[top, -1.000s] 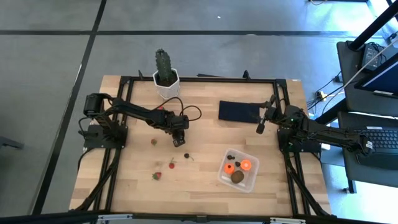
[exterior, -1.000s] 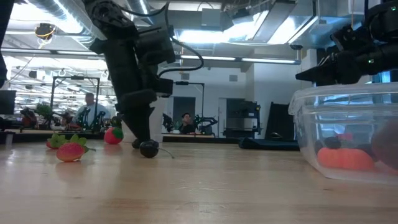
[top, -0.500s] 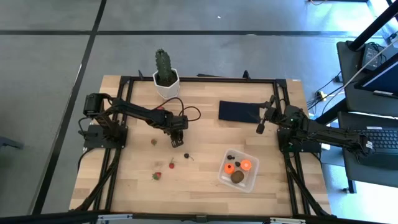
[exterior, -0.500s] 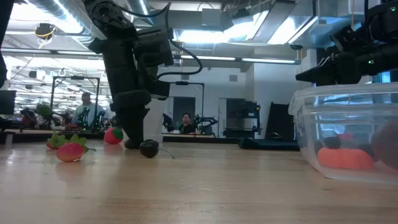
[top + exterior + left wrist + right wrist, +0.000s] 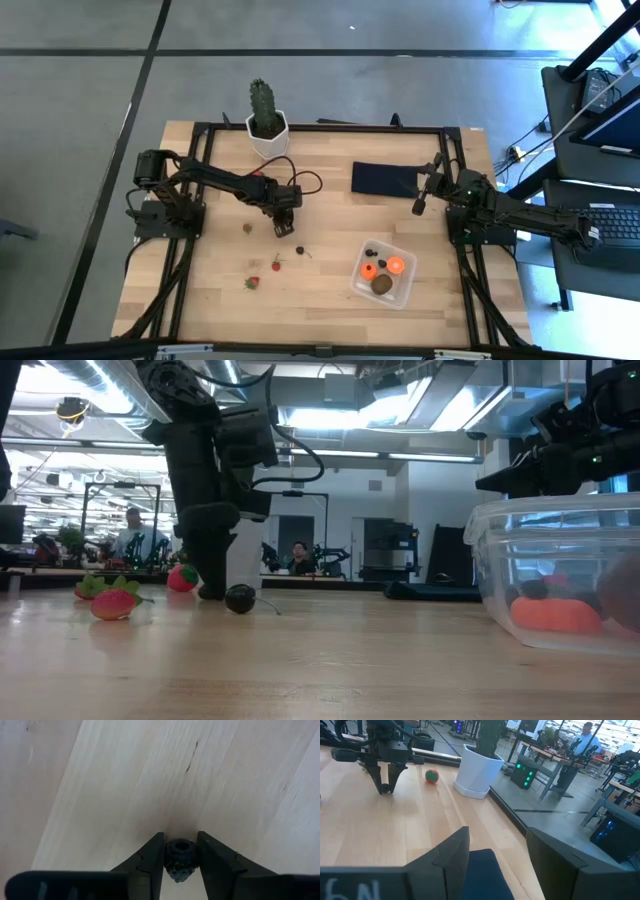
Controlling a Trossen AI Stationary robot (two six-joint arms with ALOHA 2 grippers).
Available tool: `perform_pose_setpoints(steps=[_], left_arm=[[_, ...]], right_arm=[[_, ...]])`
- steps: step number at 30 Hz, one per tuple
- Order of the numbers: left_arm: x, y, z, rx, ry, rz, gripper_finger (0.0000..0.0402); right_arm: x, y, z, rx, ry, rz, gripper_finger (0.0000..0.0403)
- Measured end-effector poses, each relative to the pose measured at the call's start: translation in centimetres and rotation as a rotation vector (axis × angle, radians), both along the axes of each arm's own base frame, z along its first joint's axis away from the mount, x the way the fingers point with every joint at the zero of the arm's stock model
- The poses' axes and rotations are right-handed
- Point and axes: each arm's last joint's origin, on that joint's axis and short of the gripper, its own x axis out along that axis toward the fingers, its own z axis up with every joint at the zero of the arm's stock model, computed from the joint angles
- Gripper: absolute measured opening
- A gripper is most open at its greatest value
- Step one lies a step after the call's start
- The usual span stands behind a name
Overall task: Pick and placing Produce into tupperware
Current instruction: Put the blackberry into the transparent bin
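Left wrist view: my left gripper (image 5: 181, 854) squeezes a small dark bumpy berry (image 5: 180, 858). I hold it just over the table; my right gripper (image 5: 497, 850), near the clear plastic box, waits half-open.

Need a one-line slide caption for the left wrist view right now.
Left tool closed on a small dark berry at the wooden table.

You are looking at two matte black jointed arms with looping black cables, the left gripper (image 5: 181, 851) ending in two smooth, tapered dark fingers (image 5: 150, 855) and the right gripper (image 5: 497, 852) in broader, blocky dark ones.
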Motion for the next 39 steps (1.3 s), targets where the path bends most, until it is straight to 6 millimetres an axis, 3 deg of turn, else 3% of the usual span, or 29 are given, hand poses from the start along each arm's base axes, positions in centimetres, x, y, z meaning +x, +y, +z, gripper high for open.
perform_pose_setpoints(steps=[6,14,19,25,30,34,39], left_arm=[[-0.1,0.0,0.0,-0.006,0.012,-0.001,0.0112],[-0.1,0.0,0.0,-0.008,0.013,-0.002,0.0084],[0.5,-0.2,0.7,-0.077,0.004,-0.054,0.0094],[3.5,-0.5,4.4,-0.187,-0.171,-0.249,0.0093],[6.2,-0.5,8.3,-0.242,-0.419,-0.427,0.0083],[7.9,-0.6,10.5,-0.181,-0.668,-0.571,0.0095],[9.8,-1.9,11.8,-0.033,-0.922,-0.703,0.0093]], right_arm=[[0.0,0.0,0.0,0.000,0.000,0.000,0.0198],[0.0,0.0,0.0,0.000,0.000,0.000,0.0198],[0.0,0.0,0.0,0.000,0.000,0.000,0.0198],[0.0,0.0,0.0,-0.001,0.000,0.000,0.0198],[0.0,0.0,0.0,-0.003,0.001,0.000,0.0198],[0.0,0.0,0.0,-0.002,0.000,0.000,0.0198],[0.0,0.0,0.0,0.001,-0.001,0.000,0.0198]])
